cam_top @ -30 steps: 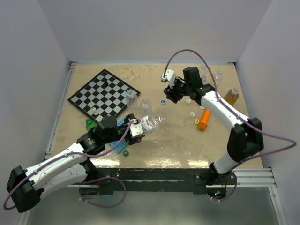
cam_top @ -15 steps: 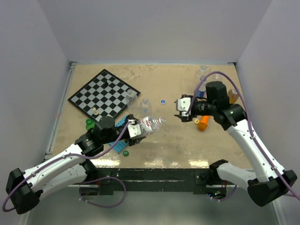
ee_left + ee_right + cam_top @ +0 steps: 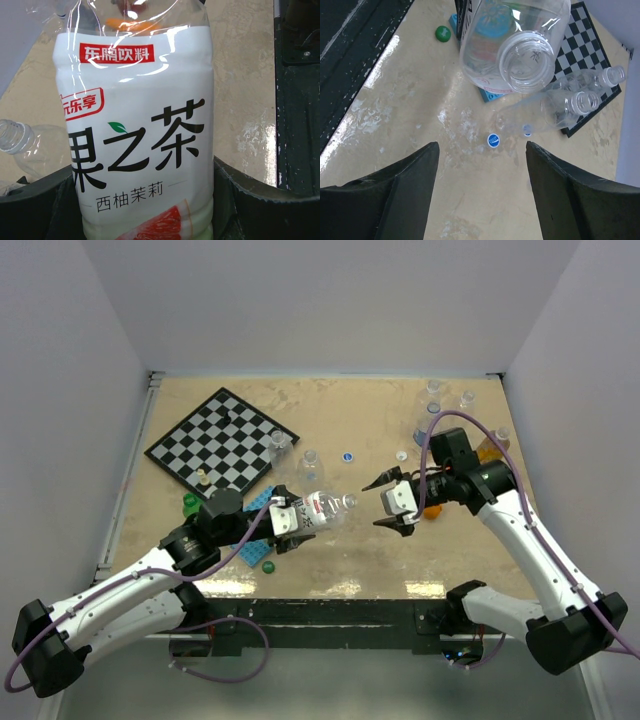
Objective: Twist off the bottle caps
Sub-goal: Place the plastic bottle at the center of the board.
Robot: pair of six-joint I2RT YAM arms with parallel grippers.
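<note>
Above the desk [image 3: 330,415], near the centre, the labelled bottle [image 3: 140,150] is clamped round its body by the left gripper [image 3: 285,518]. It is held sideways with the neck pointed right, apparently so that it is offered to the right gripper [image 3: 383,504]. That gripper is held facing the mouth with jaws apart and nothing between them. The mouth is seen bare. A blue cap [image 3: 493,140] lies loose on the desk at the centre of the right wrist view, and a green cap [image 3: 442,33] at its upper left.

The left arm [image 3: 115,592] and right arm [image 3: 542,552] wear white shells, black joints and looping purple cables [image 3: 455,416].
</note>
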